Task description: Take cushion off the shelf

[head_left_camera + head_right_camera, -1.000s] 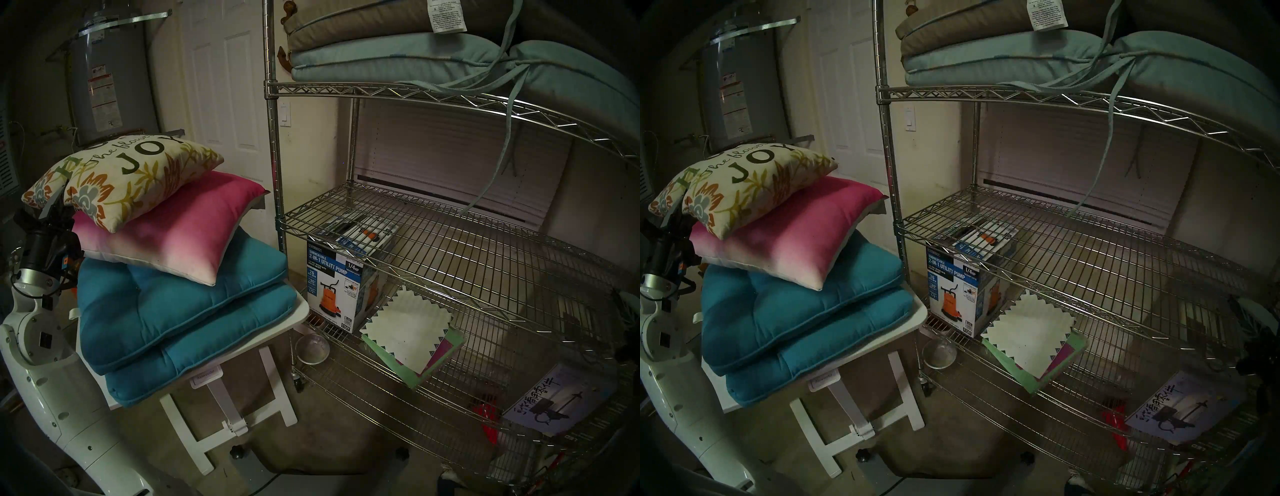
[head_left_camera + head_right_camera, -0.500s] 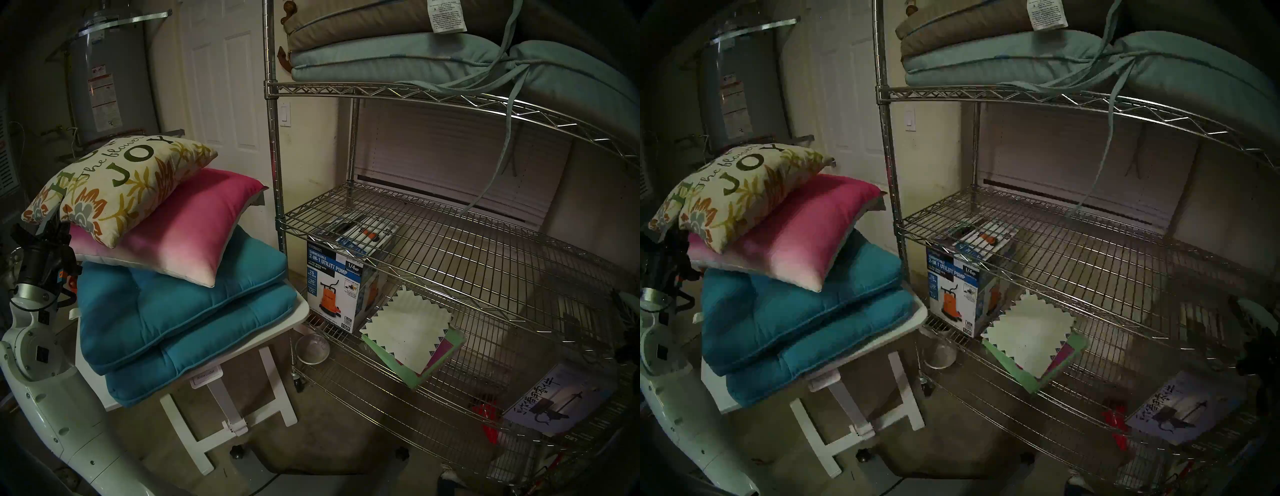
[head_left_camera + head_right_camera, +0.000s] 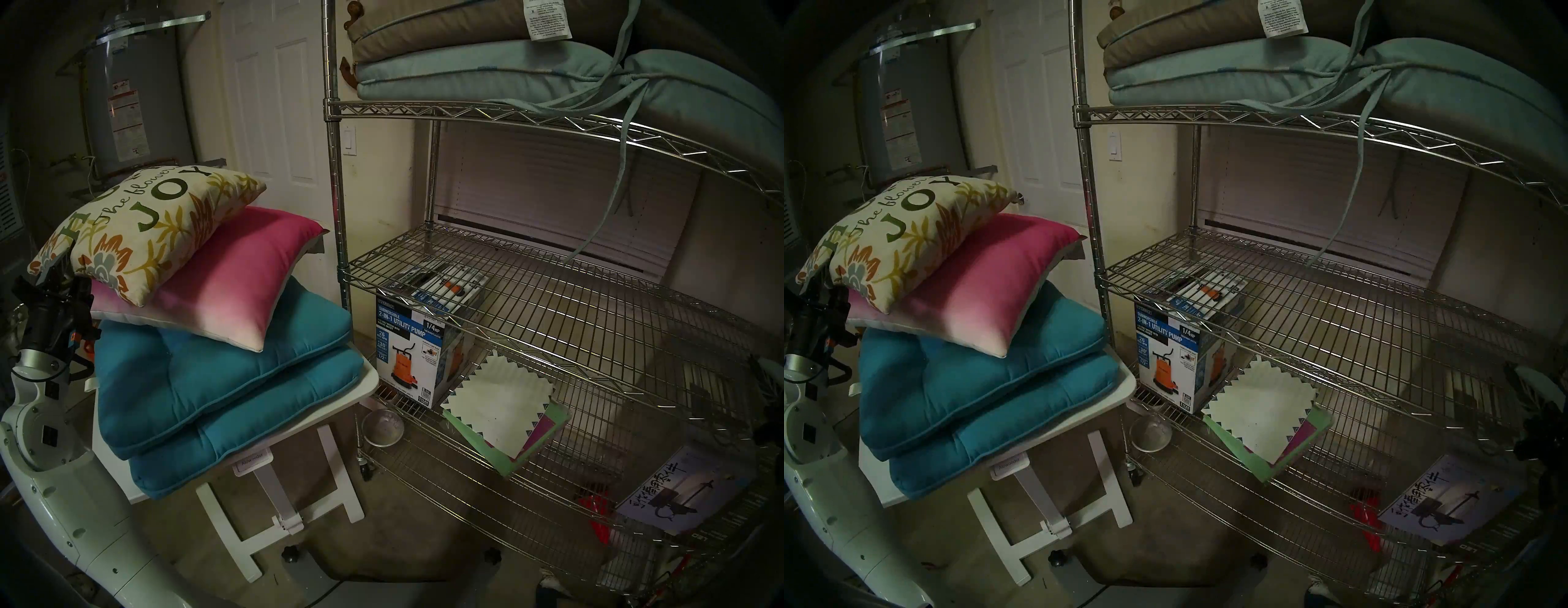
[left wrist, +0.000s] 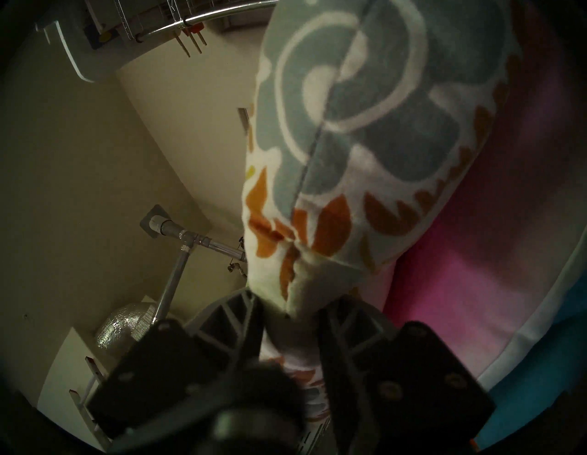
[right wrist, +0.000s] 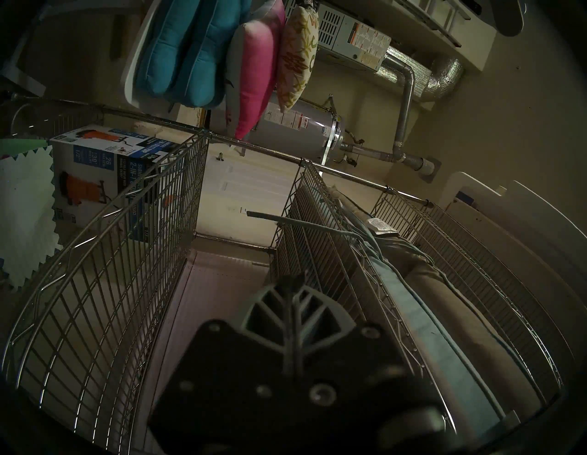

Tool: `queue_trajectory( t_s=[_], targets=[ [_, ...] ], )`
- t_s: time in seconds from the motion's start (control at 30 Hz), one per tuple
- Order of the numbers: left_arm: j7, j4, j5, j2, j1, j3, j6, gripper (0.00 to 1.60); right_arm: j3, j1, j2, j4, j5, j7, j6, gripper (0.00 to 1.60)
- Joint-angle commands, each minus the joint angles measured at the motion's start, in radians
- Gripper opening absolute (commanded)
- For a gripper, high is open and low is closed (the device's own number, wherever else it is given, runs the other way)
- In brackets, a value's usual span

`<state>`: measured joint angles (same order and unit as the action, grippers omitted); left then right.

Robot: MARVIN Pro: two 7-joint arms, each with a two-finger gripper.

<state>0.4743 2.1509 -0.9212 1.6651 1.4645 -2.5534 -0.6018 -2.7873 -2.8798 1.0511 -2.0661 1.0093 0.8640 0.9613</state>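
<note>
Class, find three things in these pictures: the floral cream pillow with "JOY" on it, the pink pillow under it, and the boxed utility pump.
Floral cream "JOY" pillow [image 3: 144, 225], head left view, printed top face.
Pink pillow [image 3: 229, 276], head left view, top face.
Utility pump box [image 3: 407, 352], head left view, front panel.

Right pincer [image 5: 293, 286] closed betw shelf [image 5: 104, 286] tiers, cushions [image 5: 444, 317] beside it.

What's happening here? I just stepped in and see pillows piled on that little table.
The robot is moving cushions from the wire shelf onto the small white table. Its left gripper sits at a corner of the floral pillow topping the pile, jaws slightly apart around the fabric. The right gripper is shut and empty by the shelf, whose tier below the top holds more cushions.
</note>
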Motion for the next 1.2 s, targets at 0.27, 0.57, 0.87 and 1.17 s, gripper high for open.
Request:
queue_trajectory(
  t_s=[0.27, 0.57, 0.87, 1.17],
  targets=[
    [0.001, 0.037, 0.003, -0.003, -0.011, 0.019, 0.004, 1.6, -0.002, 0.0, -0.001, 0.002, -0.003, 0.097, -0.001, 0.0],
    [0.011, 0.059, -0.001, 0.006, -0.001, 0.027, 0.018, 1.6, -0.002, 0.0, -0.001, 0.002, -0.003, 0.097, -0.001, 0.0],
    [0.034, 0.1, 0.013, -0.001, 0.044, 0.032, 0.049, 1.6, -0.002, 0.0, -0.001, 0.002, -0.004, 0.095, -0.001, 0.0],
    [0.051, 0.138, 0.037, -0.007, 0.109, 0.039, 0.078, 1.6, -0.003, 0.0, -0.001, 0.002, -0.005, 0.093, -0.001, 0.0]
  ],
)
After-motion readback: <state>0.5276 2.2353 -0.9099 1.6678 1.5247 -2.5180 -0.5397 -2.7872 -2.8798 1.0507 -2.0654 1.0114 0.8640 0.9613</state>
